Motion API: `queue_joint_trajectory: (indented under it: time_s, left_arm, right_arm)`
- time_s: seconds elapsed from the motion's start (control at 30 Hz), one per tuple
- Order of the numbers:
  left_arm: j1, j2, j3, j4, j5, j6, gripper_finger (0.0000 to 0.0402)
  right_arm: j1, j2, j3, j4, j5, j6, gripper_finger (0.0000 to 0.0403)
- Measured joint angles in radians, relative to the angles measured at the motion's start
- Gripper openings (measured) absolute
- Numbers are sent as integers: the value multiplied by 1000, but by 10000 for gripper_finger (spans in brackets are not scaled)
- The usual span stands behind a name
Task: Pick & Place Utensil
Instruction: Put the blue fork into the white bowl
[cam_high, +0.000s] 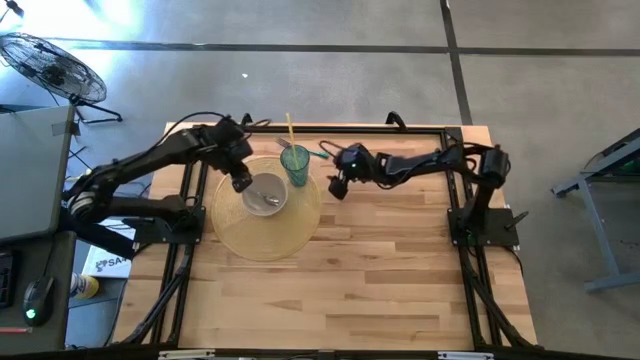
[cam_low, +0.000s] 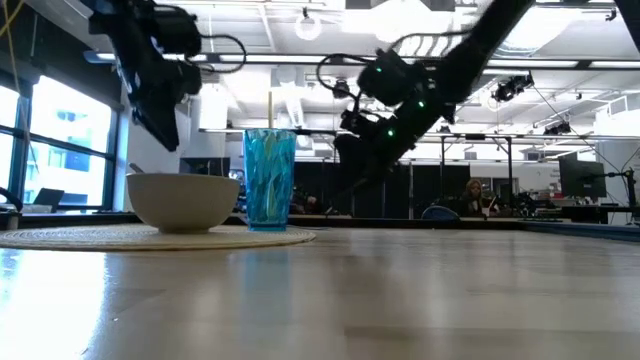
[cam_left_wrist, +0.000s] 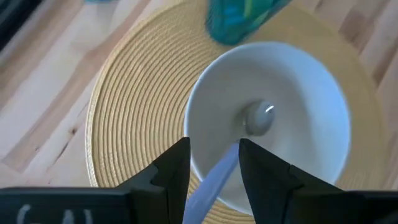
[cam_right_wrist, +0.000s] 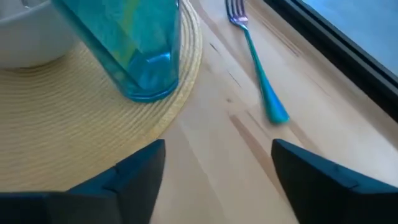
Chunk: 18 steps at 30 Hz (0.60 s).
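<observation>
A wooden desk is seen from above, with two dark robot arms reaching toward its far edge. A round woven placemat lies left of centre. On it sit a white bowl and, touching the mat's far rim, a blue tumbler with a yellow straw.

The left pincer hangs just over the bowl's far-left rim. A spoon lies in the bowl, its round head at the bottom and its handle rising up between this pincer's fingers. The fingers stand slightly apart on either side of the handle; whether they press it or have let go cannot be told.

The utensil not yet placed is a fork with a teal handle, lying flat on the bare desk beyond the tumbler, close to the black frame at the desk's far edge. The right pincer hovers just right of the tumbler with its fingers wide apart and nothing between them. From it, the fork lies ahead and a little toward the far edge, tines pointing away, handle end nearest. Its long axis runs roughly along the pincer's line of sight, slanting slightly. The right arm is clearly the nearer one, so the reach looks like its job.
</observation>
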Motion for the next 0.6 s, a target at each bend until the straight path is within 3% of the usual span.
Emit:
queue_joint_trajectory:
  time_s: [0.1,0.3,0.47,0.53,0.6]
  left_arm:
    - [0,-63,-27,13,15,-4,134]
    - [0,-157,-87,59,25,-35,134]
    - [0,-200,-121,67,22,-62,133]
    - [0,-215,-125,61,21,-79,133]
    - [0,-225,-125,62,22,-82,133]
  right_arm:
    - [-56,0,-24,60,-86,-58,250]
    - [-163,38,60,-19,-268,-123,145]
    - [-209,110,179,-130,-299,-232,32]
    - [-223,138,214,-164,-306,-265,9]
    - [-232,168,247,-168,-322,-285,15]
